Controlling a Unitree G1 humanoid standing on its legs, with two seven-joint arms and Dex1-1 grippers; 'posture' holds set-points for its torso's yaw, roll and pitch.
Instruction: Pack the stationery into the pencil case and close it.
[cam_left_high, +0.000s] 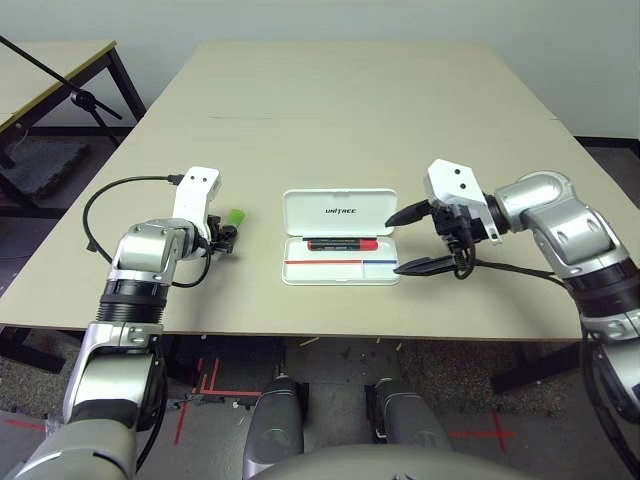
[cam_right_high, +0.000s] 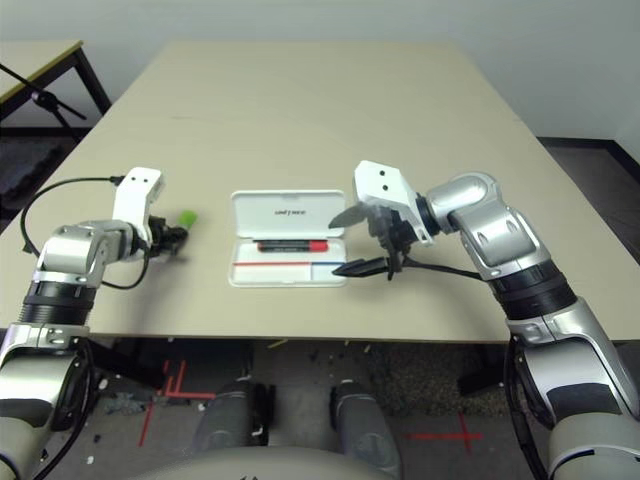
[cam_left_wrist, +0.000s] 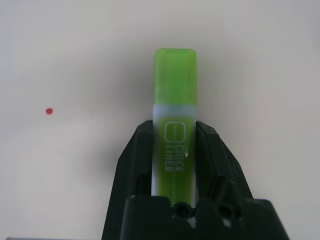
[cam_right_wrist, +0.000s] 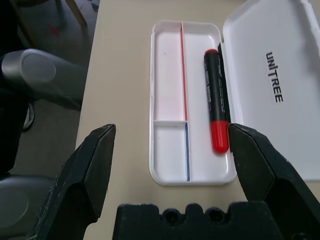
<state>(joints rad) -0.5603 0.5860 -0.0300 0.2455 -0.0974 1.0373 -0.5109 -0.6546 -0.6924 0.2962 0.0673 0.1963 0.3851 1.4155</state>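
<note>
L gripper (cam_left_wrist: 174, 150) clamped on green highlighter (cam_left_wrist: 174, 100) on table (cam_left_high: 330, 110); R gripper (cam_right_wrist: 170, 165) wide apart over open pencil case (cam_left_high: 340, 212) w/ red marker (cam_right_wrist: 215, 100) inside.

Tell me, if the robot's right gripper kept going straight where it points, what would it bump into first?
Probably the open pencil case: the right gripper points down at its tray, beside the red marker.

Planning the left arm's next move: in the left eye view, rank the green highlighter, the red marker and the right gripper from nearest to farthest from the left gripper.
1. Green highlighter: between the left gripper's fingers, on the table's left side.
2. Red marker: in the open case, at the middle.
3. Right gripper: open, at the case's right end.
</note>
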